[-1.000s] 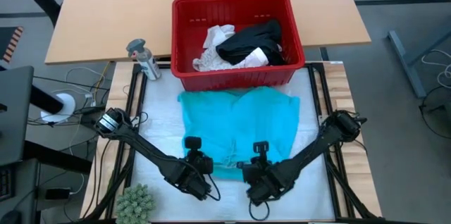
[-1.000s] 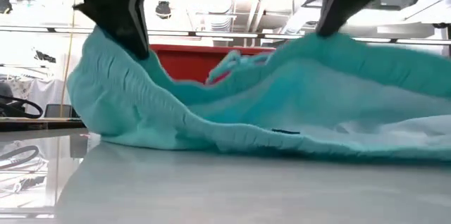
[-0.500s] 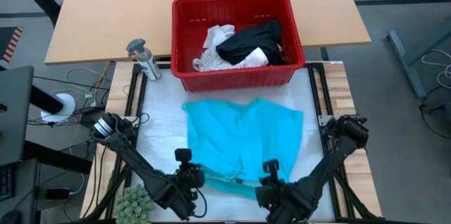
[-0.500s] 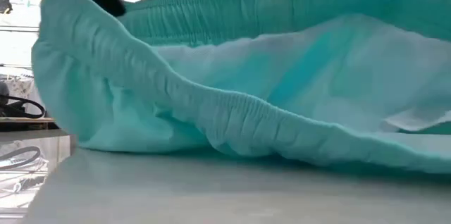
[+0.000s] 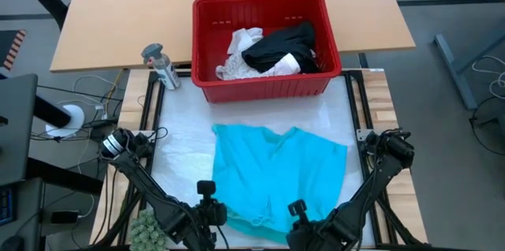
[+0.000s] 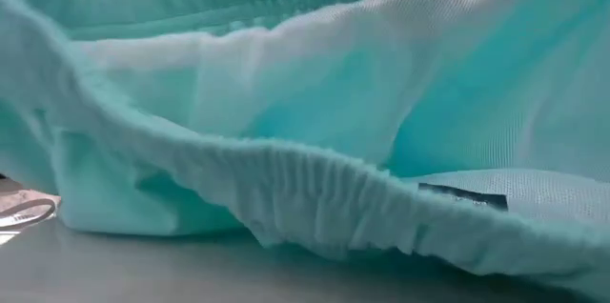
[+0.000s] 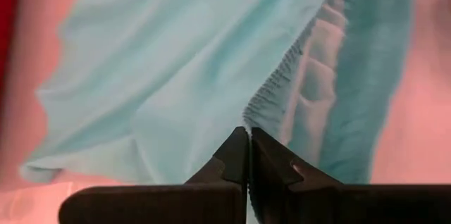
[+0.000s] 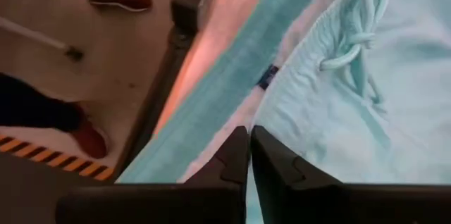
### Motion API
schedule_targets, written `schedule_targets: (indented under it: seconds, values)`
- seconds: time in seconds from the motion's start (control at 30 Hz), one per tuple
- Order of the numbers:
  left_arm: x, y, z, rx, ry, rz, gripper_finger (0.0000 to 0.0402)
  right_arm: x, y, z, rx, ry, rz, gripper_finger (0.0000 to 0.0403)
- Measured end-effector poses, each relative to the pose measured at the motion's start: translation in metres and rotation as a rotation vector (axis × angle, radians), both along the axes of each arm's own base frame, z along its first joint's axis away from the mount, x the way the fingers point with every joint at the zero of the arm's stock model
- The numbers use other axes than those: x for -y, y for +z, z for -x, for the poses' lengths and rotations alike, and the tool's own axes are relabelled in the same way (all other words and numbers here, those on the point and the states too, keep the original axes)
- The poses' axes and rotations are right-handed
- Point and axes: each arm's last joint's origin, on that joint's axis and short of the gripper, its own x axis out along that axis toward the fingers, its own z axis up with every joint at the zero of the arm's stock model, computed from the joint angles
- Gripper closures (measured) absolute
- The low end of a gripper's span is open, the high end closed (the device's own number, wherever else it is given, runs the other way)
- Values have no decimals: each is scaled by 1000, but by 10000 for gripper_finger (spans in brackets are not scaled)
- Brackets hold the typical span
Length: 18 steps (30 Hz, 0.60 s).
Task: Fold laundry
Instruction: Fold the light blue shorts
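1. I see the teal garment (image 5: 276, 176) spread flat across the middle of the desk (image 5: 181, 136), its elastic waistband at the near edge, where both grippers sit.
2. The left gripper (image 7: 248, 155) is pinched tight on the waistband at the garment's near left corner.
3. The right gripper (image 8: 249, 153) meets the same waistband near the drawstring (image 8: 356, 37); its fingers look pressed together, though I cannot tell whether they truly hold cloth.
4. The red basket (image 5: 260, 85) stands at the desk's far edge, holding a black garment (image 5: 284, 46) and white garments (image 5: 241, 54).
5. A fuzzy green plant (image 5: 150, 226) sits at the near left corner, beside the left arm.
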Motion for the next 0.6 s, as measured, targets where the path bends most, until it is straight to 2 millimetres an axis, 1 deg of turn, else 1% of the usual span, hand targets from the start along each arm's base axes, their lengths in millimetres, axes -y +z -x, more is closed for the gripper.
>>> schedule_targets:
  seconds: [0.13, 0.3, 0.4, 0.5, 0.6]
  values:
    - [5, 0, -1, -18, -62, 36, 401, -1, 0, 1, -18, 11, -17, 330]
    - [7, 0, 1, -23, -77, 29, 401, -4, 0, 1, -74, 50, -97, 287]
    - [11, 0, 4, -13, -91, 36, 401, -5, 0, 1, -80, 51, -105, 266]
    - [21, 2, 6, 29, -154, 47, 401, -4, 0, 1, -63, 20, -96, 257]
    - [29, 4, 7, 52, -216, 60, 401, -3, -6, 0, -50, 9, -80, 253]
